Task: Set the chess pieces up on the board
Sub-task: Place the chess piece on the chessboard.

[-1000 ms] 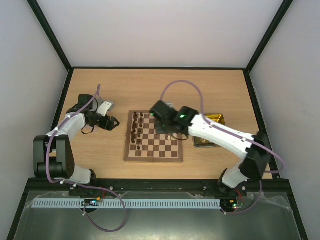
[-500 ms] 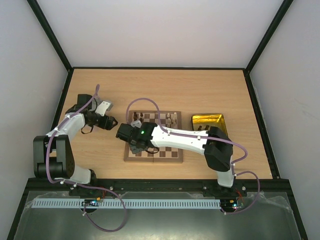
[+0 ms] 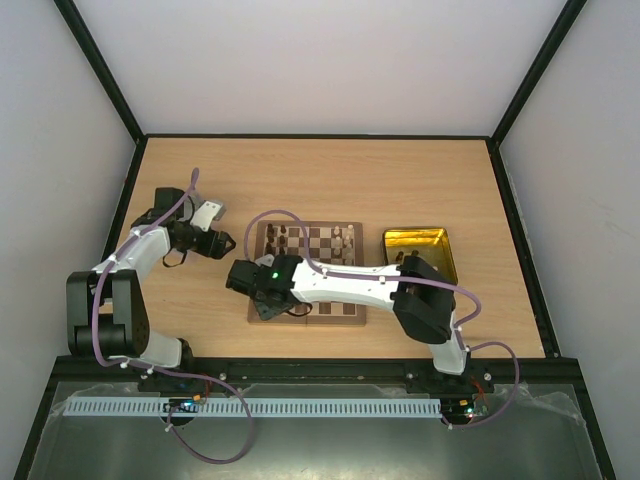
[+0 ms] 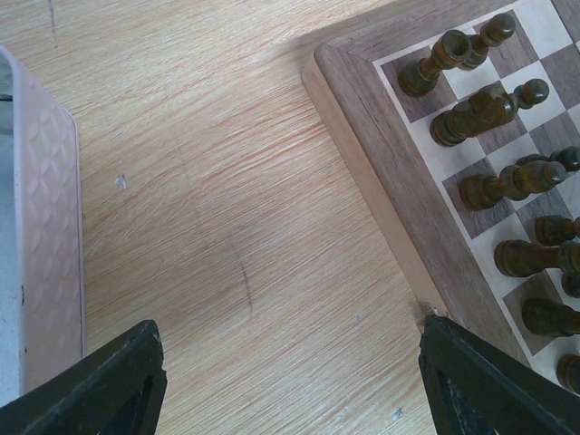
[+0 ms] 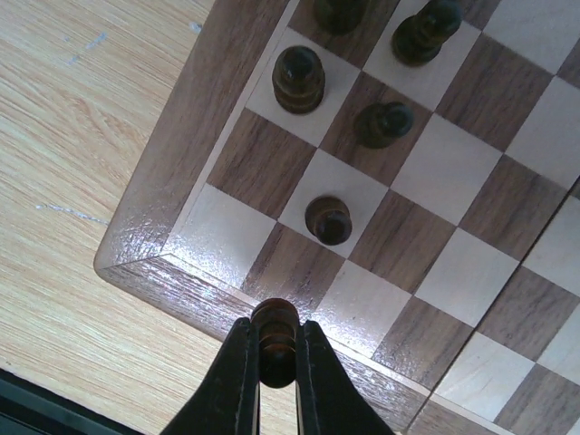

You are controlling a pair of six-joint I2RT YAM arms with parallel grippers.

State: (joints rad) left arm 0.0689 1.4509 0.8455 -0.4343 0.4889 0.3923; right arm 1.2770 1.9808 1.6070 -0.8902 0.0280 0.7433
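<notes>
The board (image 3: 335, 316) lies in the middle of the table (image 3: 330, 175), and everything here is placed from it. The right arm stretches over the board's near half. The right gripper (image 5: 272, 367) hangs at the board's near-left corner, its 2 fingers (image 5: 234, 381) pinched on a dark brown pawn (image 5: 274, 328). It holds the pawn upright by the body, with the head showing between the tips. In the right wrist view this pawn is over the board's brown border, beside a dark square of the edge row. Whether its base touches the board I cannot tell. The corner square next to it is a light one. 1 square further in, a second dark pawn (image 5: 329, 219) stands on a light square. Beyond it stand 2 more dark pieces (image 5: 299, 77), with others cut off at the top of that view. The left wrist view shows dark brown figures (image 4: 489, 109) upright in 2 files along the board's left side. A few pieces that look cream-coloured (image 3: 343, 240) stand near the board's far edge, right of its middle. The left gripper (image 4: 290, 399) is off the board, just beside its left edge toward the far corner. It is over bare table with its jaws spread wide, holding nothing. A gold tray (image 3: 415, 233) sits to the right of the board, apart from it. What lies in the tray is too small to tell.
</notes>
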